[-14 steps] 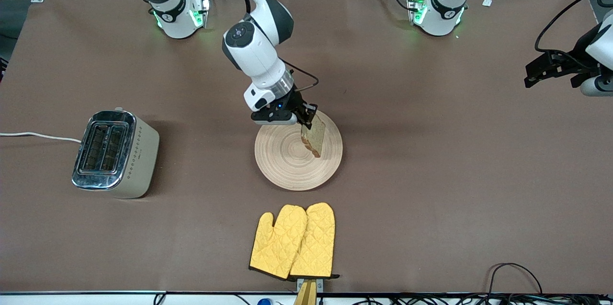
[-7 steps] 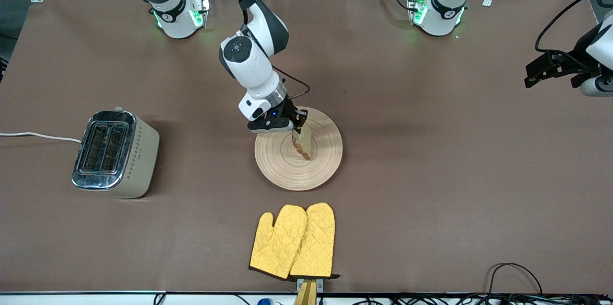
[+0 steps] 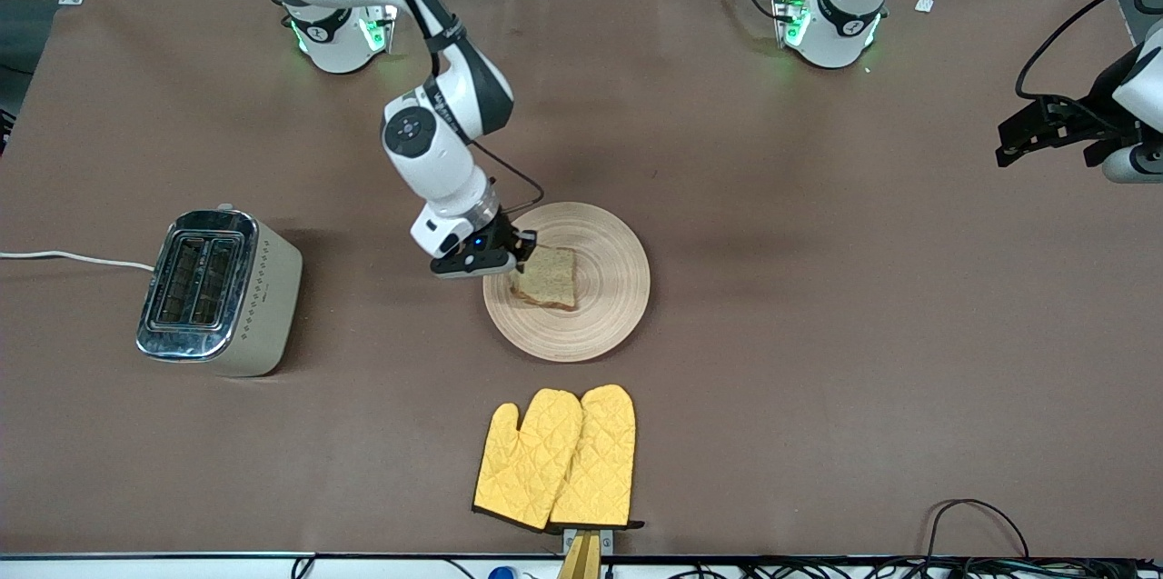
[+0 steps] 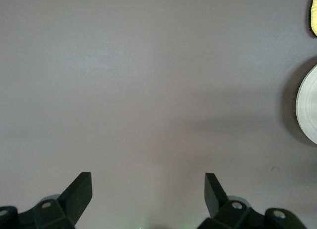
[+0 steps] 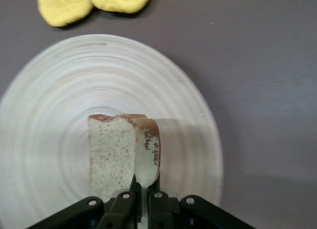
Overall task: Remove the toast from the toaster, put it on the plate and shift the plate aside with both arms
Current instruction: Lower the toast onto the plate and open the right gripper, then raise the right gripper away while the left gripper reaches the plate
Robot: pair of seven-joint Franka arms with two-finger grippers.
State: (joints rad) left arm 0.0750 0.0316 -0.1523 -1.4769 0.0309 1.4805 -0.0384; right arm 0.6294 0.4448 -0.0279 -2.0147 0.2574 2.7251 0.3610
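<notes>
The toast (image 3: 547, 277) is held tilted over the round wooden plate (image 3: 609, 306) in the middle of the table. My right gripper (image 3: 520, 257) is low over the plate's edge toward the toaster. It is shut on the toast's edge. In the right wrist view the toast (image 5: 114, 149) is over the plate (image 5: 59, 90) with its near edge pinched in my right gripper (image 5: 146, 182). My left gripper (image 3: 1045, 129) waits open and empty above the table at the left arm's end. In the left wrist view it (image 4: 147, 182) is over bare brown table.
A silver toaster (image 3: 218, 288) stands toward the right arm's end. Two yellow oven mitts (image 3: 559, 456) lie nearer the front camera than the plate and show in the right wrist view (image 5: 94, 1). The plate's rim (image 4: 308, 105) shows in the left wrist view.
My right gripper moved down and toward the toaster, still holding the toast. The toast went from hanging upright over the plate to being held tilted over it. The left arm has not moved.
</notes>
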